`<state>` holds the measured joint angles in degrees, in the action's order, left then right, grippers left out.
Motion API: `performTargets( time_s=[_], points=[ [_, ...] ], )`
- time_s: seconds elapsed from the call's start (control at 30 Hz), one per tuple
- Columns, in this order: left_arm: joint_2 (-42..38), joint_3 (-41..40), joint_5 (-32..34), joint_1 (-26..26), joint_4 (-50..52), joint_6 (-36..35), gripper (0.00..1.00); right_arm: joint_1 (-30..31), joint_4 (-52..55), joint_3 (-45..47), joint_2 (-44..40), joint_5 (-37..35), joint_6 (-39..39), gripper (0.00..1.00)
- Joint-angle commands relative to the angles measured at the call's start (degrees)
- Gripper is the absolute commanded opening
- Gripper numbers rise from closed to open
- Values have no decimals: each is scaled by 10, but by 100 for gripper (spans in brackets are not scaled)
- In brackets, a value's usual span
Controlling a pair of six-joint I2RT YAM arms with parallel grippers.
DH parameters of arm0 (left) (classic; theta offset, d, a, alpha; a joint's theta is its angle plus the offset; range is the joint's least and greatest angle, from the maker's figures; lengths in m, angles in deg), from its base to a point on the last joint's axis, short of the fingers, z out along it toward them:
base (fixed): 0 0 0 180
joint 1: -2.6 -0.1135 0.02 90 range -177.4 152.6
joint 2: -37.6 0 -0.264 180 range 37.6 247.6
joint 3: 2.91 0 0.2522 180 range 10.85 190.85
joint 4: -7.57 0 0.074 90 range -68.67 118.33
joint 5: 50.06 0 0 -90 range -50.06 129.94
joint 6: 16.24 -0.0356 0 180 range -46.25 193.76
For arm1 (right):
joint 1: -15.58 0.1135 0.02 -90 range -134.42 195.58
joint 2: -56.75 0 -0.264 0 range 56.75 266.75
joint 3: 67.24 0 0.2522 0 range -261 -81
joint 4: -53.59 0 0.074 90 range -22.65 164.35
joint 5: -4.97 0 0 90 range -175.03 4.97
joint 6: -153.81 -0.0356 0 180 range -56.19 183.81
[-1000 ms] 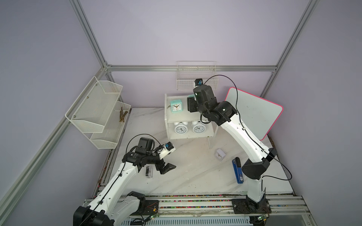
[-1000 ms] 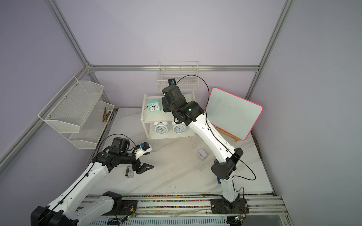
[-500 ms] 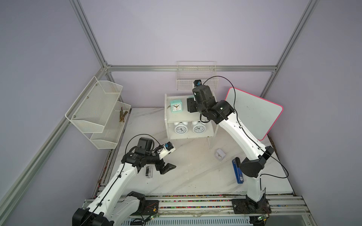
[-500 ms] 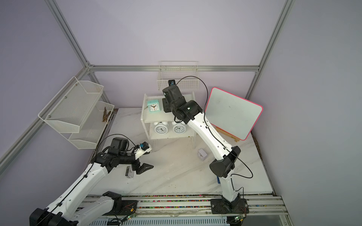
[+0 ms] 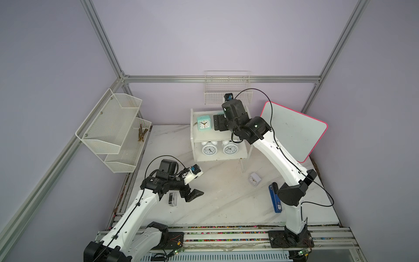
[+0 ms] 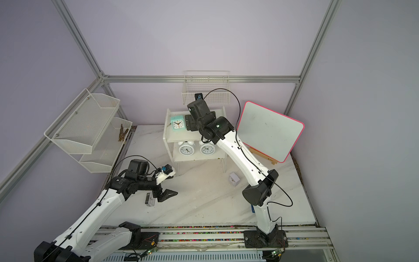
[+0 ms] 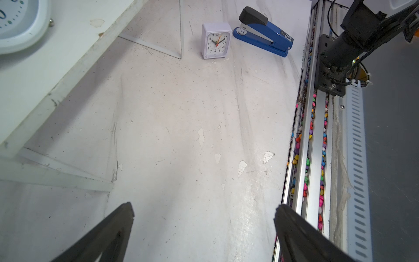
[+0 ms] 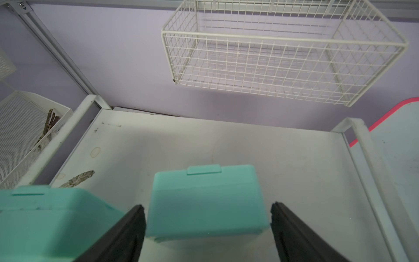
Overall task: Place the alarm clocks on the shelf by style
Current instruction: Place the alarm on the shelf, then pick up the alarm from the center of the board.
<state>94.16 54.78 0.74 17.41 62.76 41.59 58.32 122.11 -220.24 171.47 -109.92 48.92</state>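
Now, on the shelf [image 5: 199, 136], only the left mint clock [image 5: 204, 123] is picked out in both top views, at the left of the top tier. The spot to its right is blocked by the right arm. That spot is filled in by the right wrist view, where the right mint clock [image 8: 205, 202] is seen standing on the same tier, side by side with its twin. The two twin-bell clocks [image 5: 209, 149] on the lower tier are shown whole only from above.

The dial of the lilac-white clock [image 7: 216, 40] is read plainly in the left wrist view, upright on the table [image 7: 181, 136] just left of the blue stapler [image 7: 263, 31]. The clear clock [image 5: 172, 199] is caught only from above, tucked close under the left arm near the table's left edge.

Bare board is left to the right of the right mint clock, up to the side panel, and behind it to the far edge. Between the mint pair, only a narrow slot is left, and it is taken up by one finger.

The right gripper [image 8: 206, 206] is set astride the right mint clock, its jaws parted a little wider than the case. A sliver of gap is seen at one finger; contact at the other cannot be told. The left gripper [image 7: 204, 211] is spread wide over bare table, with nothing held or touched.
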Motion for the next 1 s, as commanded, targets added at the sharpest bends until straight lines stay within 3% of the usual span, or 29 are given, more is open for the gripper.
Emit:
performTargets(
  time_s=[0.0,0.23,0.63,0.97],
  points=[
    [-7,6,-14,3,-7,-3,100,8,9,-7,-33,-15,3,92],
    [-4,3,-14,3,-9,-6,100,34,-18,70,-118,-24,7,92],
    [3,1,-18,3,-18,0,100,55,-142,484,-414,11,-60,85],
    [7,0,-17,3,-21,1,100,66,-198,720,-554,62,-142,81]
  ],
)
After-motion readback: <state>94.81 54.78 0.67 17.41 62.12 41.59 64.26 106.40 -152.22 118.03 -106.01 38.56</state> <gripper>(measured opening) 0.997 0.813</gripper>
